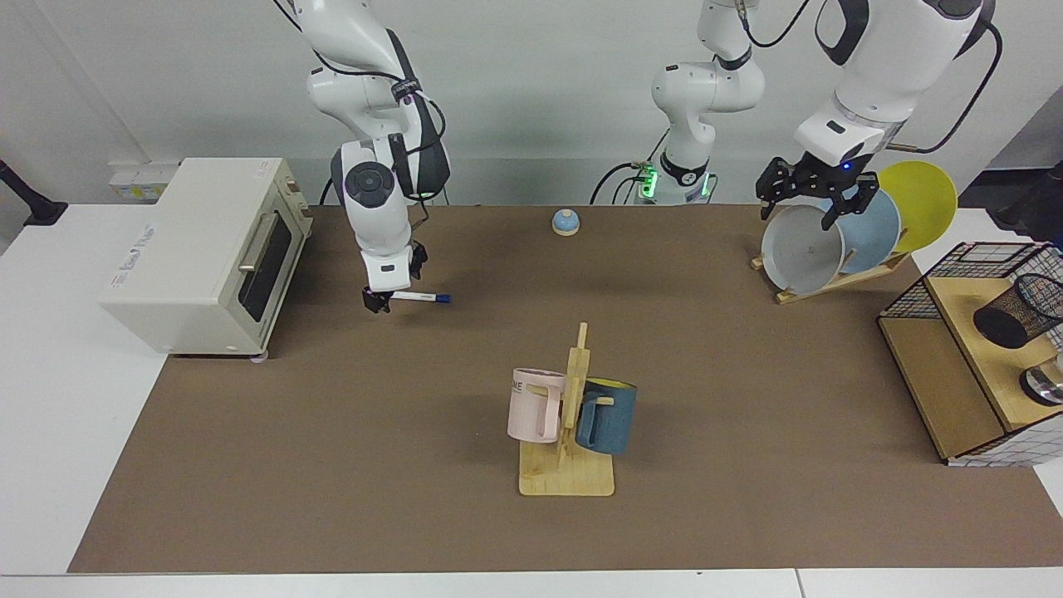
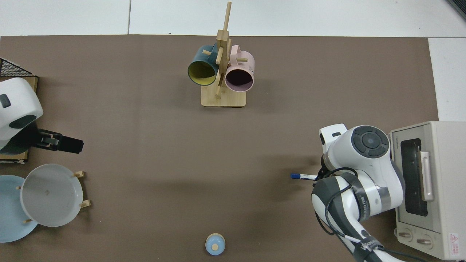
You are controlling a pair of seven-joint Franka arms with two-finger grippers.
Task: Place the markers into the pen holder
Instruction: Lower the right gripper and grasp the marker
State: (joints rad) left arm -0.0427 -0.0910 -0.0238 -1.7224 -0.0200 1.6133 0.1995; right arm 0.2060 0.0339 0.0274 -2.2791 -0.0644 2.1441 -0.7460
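Near the brown mat's [image 1: 332, 465] far corner on the toaster oven's [image 1: 199, 253] side, the right gripper [image 1: 382, 297] points straight down over the white end of the marker [image 1: 422, 296]. The marker lies flat on the mat with its blue cap pointing toward the middle. In the facing view one dark fingertip sits in front of the barrel; the fingers have not closed on it, and in the top view the right arm's wrist [image 2: 358, 149] hides the gripper, leaving only the capped end of the marker [image 2: 303, 176] showing.

At the mat's near edge, mid-length, stands a wooden mug tree [image 1: 569, 432] carrying a pink mug [image 1: 534, 404] and a blue mug [image 1: 608, 415]. A small blue knob-topped lid [image 1: 565, 222] rests by the far edge.

The left gripper [image 1: 812, 193] waits in the air, fingers spread, high over the mat, on the mug tree's side of the grey plate [image 1: 801, 247] in the plate rack. Beyond the mat's end, the black mesh pen holder [image 1: 1020, 311] sits on a wooden shelf inside a wire basket [image 1: 955, 274].
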